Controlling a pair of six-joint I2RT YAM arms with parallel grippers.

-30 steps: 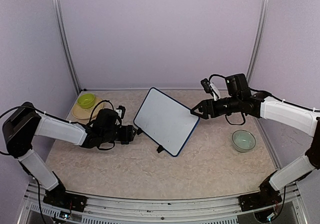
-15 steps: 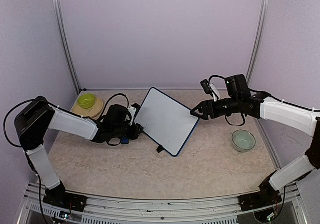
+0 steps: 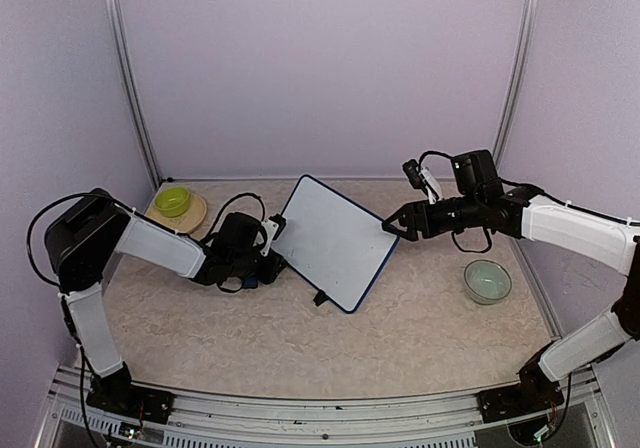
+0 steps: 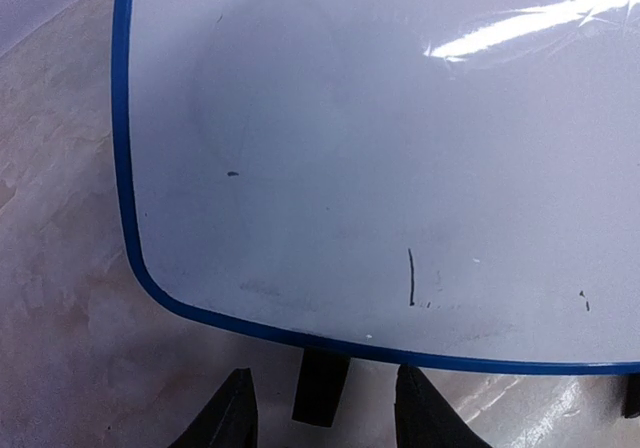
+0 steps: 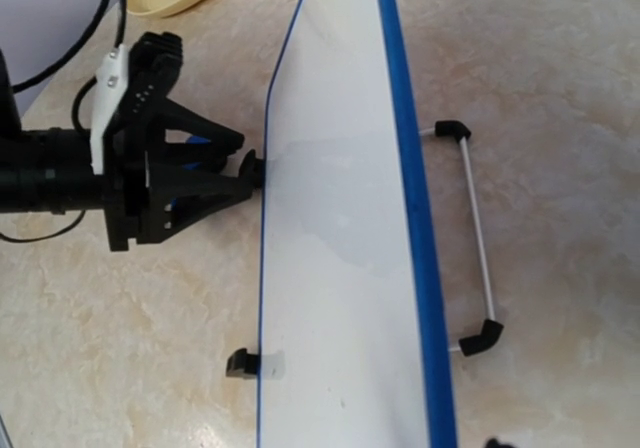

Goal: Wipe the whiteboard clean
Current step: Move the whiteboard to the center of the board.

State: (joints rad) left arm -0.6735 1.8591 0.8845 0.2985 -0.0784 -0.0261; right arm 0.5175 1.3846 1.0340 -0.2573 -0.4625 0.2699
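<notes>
The tilted whiteboard (image 3: 333, 241) blocks the middle of the table (image 3: 330, 358), with the left gripper (image 5: 248, 168) at its left edge and the right gripper (image 3: 388, 224) at its right corner. A plate (image 3: 158, 228) with a green bowl (image 3: 173, 201) takes the back left, and a pale bowl (image 3: 487, 280) the right. A hand could pass along the near strip.

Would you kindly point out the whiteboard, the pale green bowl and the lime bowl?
whiteboard (image 3: 335, 240): top external view, middle of its white face.
pale green bowl (image 3: 487, 281): top external view, its inside.
lime bowl (image 3: 172, 201): top external view, its inside.
</notes>
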